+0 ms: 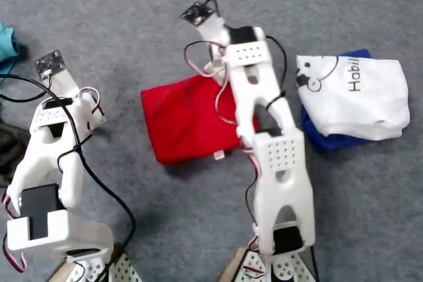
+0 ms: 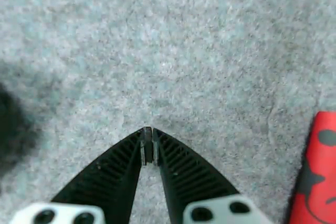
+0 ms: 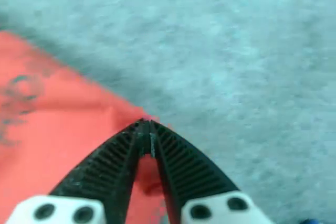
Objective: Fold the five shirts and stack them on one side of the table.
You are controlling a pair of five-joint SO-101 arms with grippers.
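Fingers of the left arm (image 2: 118, 174) closed on nothing over grey felt surface (image 1: 132, 31); folded red cotton shirt (image 1: 185, 123) lies mid-surface beside them; fingers of the right arm (image 3: 113, 169) closed on nothing over its far corner; folded white printed shirt (image 1: 357, 97) rests atop blue shirt (image 1: 330, 140) at right; teal cloth (image 1: 5, 43) far left

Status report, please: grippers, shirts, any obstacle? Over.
Left gripper shut, over grey table. Right gripper shut, empty, over red shirt corner. White shirt stacked on blue shirt. No obstacle seen.
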